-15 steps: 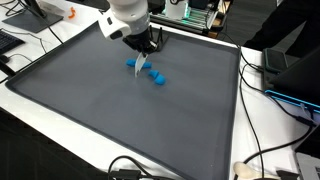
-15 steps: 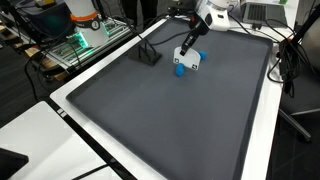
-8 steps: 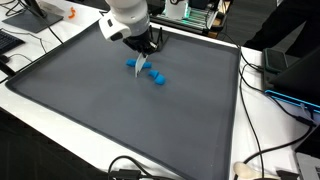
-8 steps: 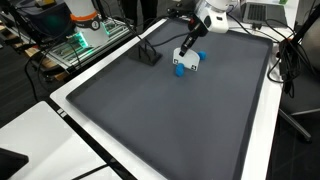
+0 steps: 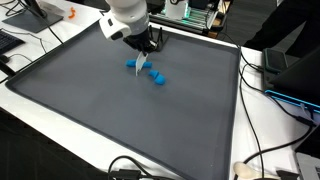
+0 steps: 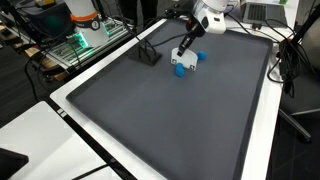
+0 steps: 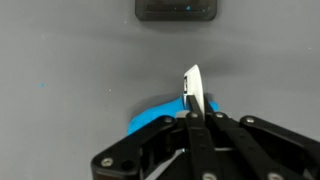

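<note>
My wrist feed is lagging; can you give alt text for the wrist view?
The pincer, entering from the bottom, is shut on a thin white piece over a blue object on the grey mat. A dark rectangular box sits at the top edge.

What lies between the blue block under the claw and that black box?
Nothing: only bare grey mat separates the blue block from the black box, clearest in the wrist view.
</note>
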